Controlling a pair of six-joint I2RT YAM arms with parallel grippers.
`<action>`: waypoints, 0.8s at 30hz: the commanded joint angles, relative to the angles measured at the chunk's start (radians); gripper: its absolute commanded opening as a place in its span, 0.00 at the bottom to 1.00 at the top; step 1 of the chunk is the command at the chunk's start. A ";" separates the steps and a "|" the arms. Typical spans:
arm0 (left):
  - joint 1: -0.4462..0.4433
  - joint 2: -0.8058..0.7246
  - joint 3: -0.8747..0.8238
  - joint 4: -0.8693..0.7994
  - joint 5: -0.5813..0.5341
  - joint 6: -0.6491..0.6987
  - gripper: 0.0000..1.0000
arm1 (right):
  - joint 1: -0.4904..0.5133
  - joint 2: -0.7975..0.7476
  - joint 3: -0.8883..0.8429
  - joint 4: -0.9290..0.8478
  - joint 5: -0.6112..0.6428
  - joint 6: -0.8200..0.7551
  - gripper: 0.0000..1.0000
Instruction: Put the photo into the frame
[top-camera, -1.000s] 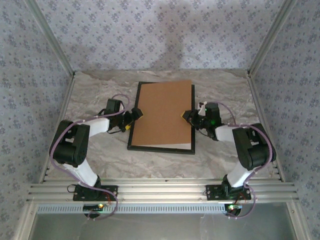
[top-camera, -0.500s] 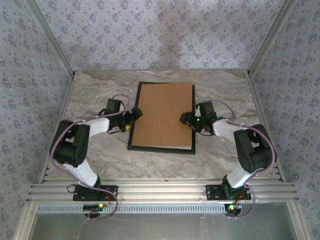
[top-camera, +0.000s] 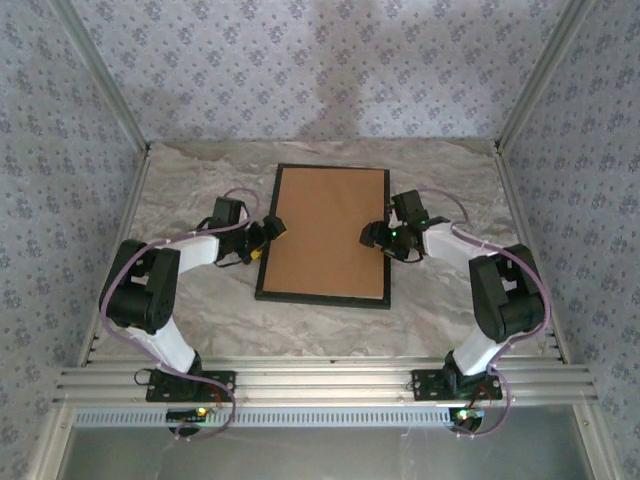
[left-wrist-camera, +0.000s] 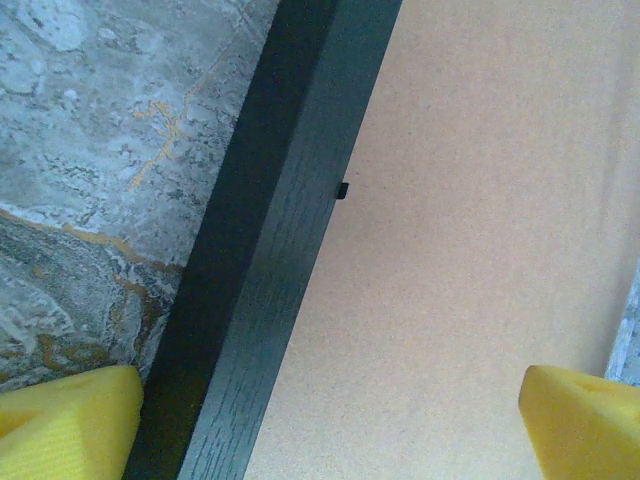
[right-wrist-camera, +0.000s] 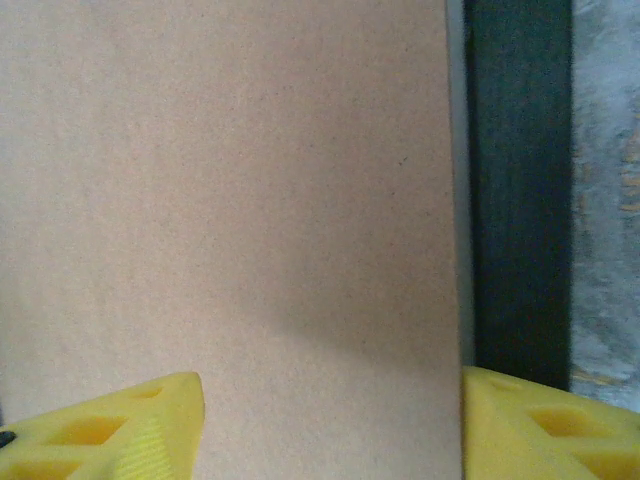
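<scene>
The black frame (top-camera: 268, 240) lies flat on the marbled table with a brown backing board (top-camera: 328, 230) resting partly inside it. The photo is hidden. My left gripper (top-camera: 268, 232) hovers open over the frame's left bar (left-wrist-camera: 280, 250), its yellow fingertips (left-wrist-camera: 60, 425) spread wide across the bar and the board (left-wrist-camera: 480, 250), holding nothing. My right gripper (top-camera: 372, 237) is at the frame's right side, open. One of its yellow fingertips (right-wrist-camera: 100, 430) is over the board (right-wrist-camera: 230, 200) and the other is over the frame's right bar (right-wrist-camera: 520, 190).
The marbled tabletop (top-camera: 180, 200) is walled by patterned panels at the back and sides, with aluminium posts at the corners. An aluminium rail (top-camera: 320, 380) carrying both arm bases runs along the near edge.
My right gripper has opened and let go of the backing board's right edge. The board, tilted a second ago, still has its right edge raised above the frame. The left arm has not moved.
</scene>
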 joint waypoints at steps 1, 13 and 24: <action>-0.022 0.030 0.013 0.018 0.055 -0.013 0.97 | 0.009 0.019 0.056 -0.123 0.077 -0.076 0.68; -0.021 0.023 0.017 0.009 0.045 -0.009 0.97 | 0.001 -0.032 0.166 -0.302 0.273 -0.196 0.74; -0.022 0.025 0.012 0.009 0.046 -0.009 0.97 | -0.003 0.038 0.108 -0.253 0.268 -0.184 0.73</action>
